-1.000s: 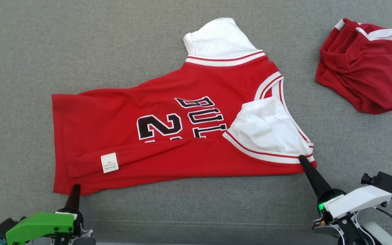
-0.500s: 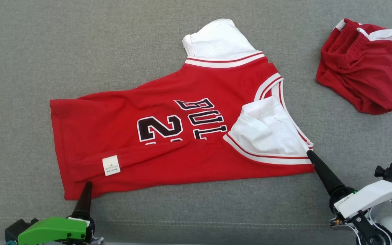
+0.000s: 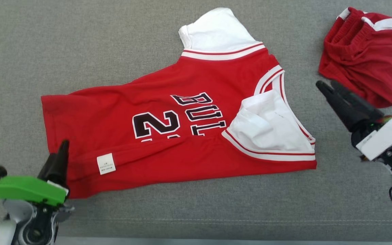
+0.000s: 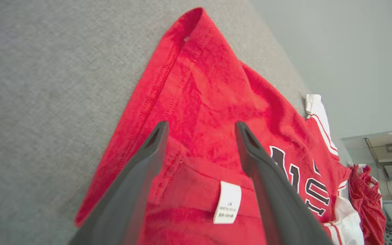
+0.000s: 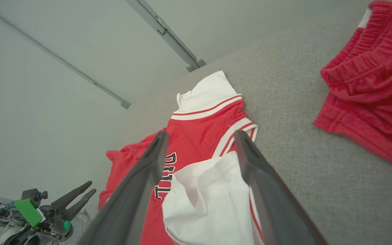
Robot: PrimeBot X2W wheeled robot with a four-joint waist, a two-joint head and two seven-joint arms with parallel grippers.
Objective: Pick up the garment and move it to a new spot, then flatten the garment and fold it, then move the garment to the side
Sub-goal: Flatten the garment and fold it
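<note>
Jersey half-folded, both tools free

Nearest, the left tool (image 4: 201, 126) stands spread over the garment's (image 3: 155, 112) near left corner by the white label (image 3: 106, 164), pinching nothing. The garment lies mid-way across the grey fabric surface (image 3: 46, 44) (near edge doubled over). Further back, the right tool (image 3: 326, 83), spread too, hovers off to the right, just short of the red shorts (image 3: 366, 54). For the next fold I'd grip both layers at matching ends, lift evenly, and tuck in the far sleeve (image 3: 216, 32) first.
</note>
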